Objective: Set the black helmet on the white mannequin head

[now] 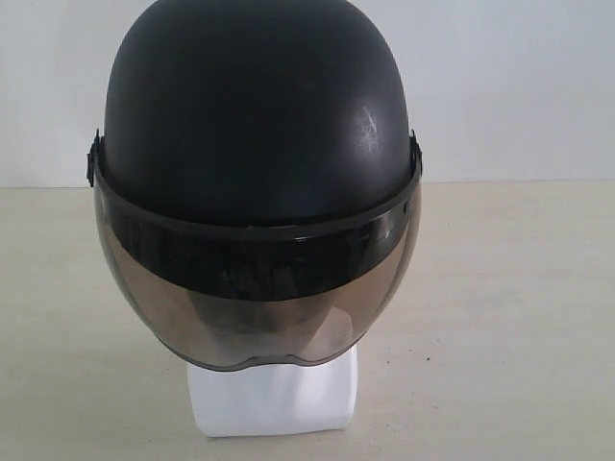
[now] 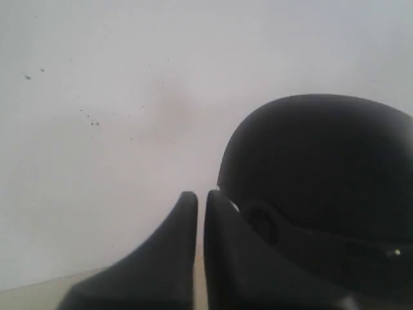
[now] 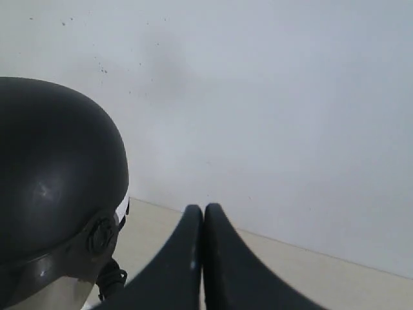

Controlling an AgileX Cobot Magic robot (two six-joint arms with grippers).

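The black helmet [image 1: 255, 106] sits upright on the white mannequin head [image 1: 274, 394], its smoky visor [image 1: 259, 298] down over the face. Only the white neck and base show below the visor. Neither gripper appears in the exterior view. In the left wrist view my left gripper [image 2: 200, 197] is shut and empty, close beside the helmet [image 2: 322, 174], apart from it. In the right wrist view my right gripper [image 3: 204, 210] is shut and empty, a little way off the helmet [image 3: 51, 174], whose side pivot [image 3: 102, 234] and strap [image 3: 110, 279] show.
The beige table [image 1: 509, 317] spreads around the mannequin base. A plain white wall [image 1: 509, 86] stands behind the table, with a few dark specks on it in both wrist views.
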